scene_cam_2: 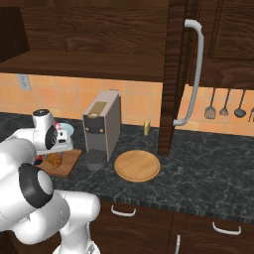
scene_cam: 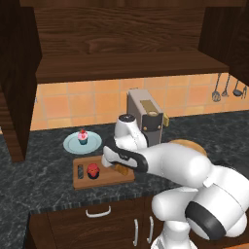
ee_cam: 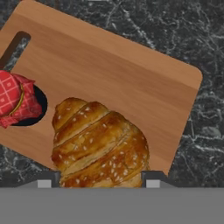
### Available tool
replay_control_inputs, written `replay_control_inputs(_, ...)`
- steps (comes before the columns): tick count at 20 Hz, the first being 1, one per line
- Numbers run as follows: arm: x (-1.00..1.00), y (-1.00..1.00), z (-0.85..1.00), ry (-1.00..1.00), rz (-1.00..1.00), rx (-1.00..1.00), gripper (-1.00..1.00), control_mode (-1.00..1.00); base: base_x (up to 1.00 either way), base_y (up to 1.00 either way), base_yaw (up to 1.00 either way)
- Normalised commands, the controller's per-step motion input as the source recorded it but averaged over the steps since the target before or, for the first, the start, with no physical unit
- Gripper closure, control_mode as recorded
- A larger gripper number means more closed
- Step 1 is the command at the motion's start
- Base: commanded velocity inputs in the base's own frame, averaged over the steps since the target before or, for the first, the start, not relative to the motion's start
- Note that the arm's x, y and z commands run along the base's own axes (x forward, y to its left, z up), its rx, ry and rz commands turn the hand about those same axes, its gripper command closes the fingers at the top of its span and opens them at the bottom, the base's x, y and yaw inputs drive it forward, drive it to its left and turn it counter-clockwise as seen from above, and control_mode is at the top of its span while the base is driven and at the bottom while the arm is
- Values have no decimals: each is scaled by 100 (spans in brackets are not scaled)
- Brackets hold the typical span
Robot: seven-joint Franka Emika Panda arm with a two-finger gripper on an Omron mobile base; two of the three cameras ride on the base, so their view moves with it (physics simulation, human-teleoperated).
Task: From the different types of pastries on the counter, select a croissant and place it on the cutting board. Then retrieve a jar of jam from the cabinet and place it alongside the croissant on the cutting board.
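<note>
So here's the count: one rectangular light-brown wooden cutting board (scene_cam: pixel 109 176) with a slot handle hole sits on the dark speckled stone counter (scene_cam: pixel 44 189), and it's got two things on it. One small golden-brown ridged croissant (ee_cam: pixel 99 144) and one small squat dark jar of jam (scene_cam: pixel 93 169) with a red checkered lid. In the hand view the jar is just beside the croissant, toward the handle-hole end, with a sliver of bare board between them.

The white arm's two-finger gripper (ee_cam: pixel 99 180) is right over the croissant. Its two dark finger tips (ee_cam: pixel 44 180) stand wide apart, one on each side of the pastry at the bottom of the hand view. Looks like they straddle it rather than pinch it, but I honestly can't tell if either tip is touching.

Other stuff: one pink-frosted cupcake (scene_cam: pixel 82 137) with a red cherry and blue wrapper on one round light-blue plate (scene_cam: pixel 72 144), just behind the board. One grey boxy coffee machine (scene_cam_2: pixel 101 130) to the right, then one round tan wooden plate (scene_cam_2: pixel 137 166) beside that. The dark brown wood-grain wall cabinet (scene_cam: pixel 126 44) hangs above, with two doors (scene_cam_2: pixel 173 79) swung open. I count four dark utensils (scene_cam_2: pixel 224 104) hanging on the orange tile wall.
</note>
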Motion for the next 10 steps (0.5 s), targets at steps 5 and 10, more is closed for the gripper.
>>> replay_control_inputs(5,13,27,-19,0,0,1,-100,-100,0,0,0)
replay_control_inputs(10,9,14,2,0,0,6,-100,-100,0,0,0)
